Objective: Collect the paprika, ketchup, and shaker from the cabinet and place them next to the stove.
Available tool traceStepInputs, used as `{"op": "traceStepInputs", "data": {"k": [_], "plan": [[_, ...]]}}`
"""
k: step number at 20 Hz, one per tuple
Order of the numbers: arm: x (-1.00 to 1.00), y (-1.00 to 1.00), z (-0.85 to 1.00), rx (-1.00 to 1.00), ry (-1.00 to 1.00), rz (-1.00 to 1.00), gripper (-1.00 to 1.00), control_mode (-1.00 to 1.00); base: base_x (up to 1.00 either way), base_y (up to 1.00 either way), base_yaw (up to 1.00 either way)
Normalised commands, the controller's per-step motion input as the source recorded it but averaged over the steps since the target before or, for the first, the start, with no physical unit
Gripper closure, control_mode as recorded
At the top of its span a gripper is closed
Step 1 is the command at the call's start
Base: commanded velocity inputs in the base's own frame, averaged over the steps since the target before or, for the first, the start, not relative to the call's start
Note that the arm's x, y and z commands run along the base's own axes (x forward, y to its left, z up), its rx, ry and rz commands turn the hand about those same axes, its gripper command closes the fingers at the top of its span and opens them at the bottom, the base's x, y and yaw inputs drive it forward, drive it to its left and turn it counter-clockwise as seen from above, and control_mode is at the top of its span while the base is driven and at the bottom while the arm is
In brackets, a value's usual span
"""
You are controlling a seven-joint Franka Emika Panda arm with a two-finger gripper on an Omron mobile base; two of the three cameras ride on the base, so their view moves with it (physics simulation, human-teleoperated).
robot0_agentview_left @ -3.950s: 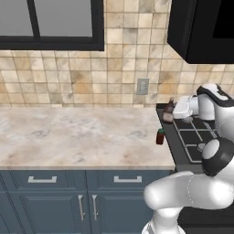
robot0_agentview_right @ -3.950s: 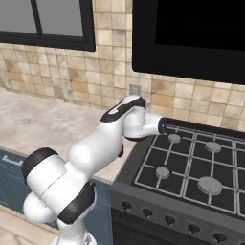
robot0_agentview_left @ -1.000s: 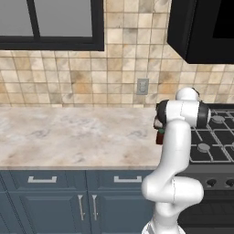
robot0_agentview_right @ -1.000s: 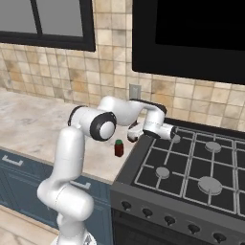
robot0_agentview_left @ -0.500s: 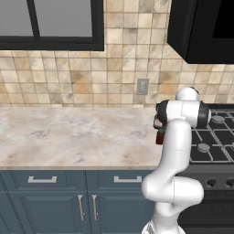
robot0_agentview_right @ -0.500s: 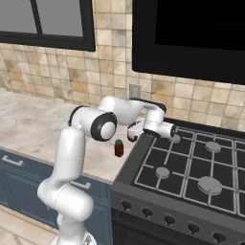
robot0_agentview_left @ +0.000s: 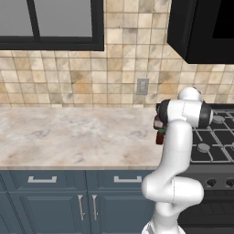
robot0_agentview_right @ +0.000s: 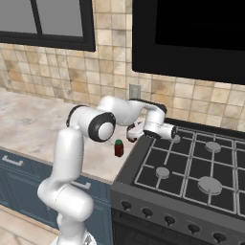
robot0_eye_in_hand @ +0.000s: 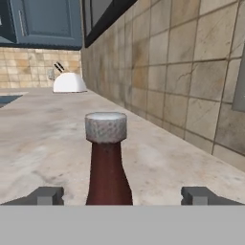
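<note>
Your table [robot0_agentview_left: 68,137] is a pale marbled slab running along the tiled wall, ending at the stove [robot0_agentview_right: 191,167] at its 3 o'clock end. The paprika [robot0_agentview_right: 118,148] stands upright on it near the front edge, just beside the stove. The ketchup [robot0_eye_in_hand: 107,162] stands upright too, toward the wall. A white appliance [robot0_eye_in_hand: 69,82] sits far off at 10 o'clock in the hand view.

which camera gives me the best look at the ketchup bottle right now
The hand view: the ketchup stands upright on the counter, its cap and neck filling the centre between the open gripper fingertips. In both base views the arm covers most of it, leaving at best a dark sliver.
</note>
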Motion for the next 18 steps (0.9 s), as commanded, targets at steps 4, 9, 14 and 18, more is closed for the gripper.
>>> {"op": "traceStepInputs", "data": {"k": [4, 9, 14, 18], "plan": [[-0.10, 0.00, 0.25, -0.01, 0.00, 0.00, -1.00, -1.00, 0.00, 0.00, 0.00], [-0.15, 0.00, 0.41, -0.02, 0.00, 0.00, -1.00, -1.00, 0.00, 0.00, 0.00], [-0.25, 0.00, 0.41, 0.00, -0.01, 0.00, -1.00, -1.00, 0.00, 0.00, 0.00], [-0.40, 0.00, 0.43, 0.00, -0.02, 0.00, -1.00, -1.00, 0.00, 0.00, 0.00]]}}
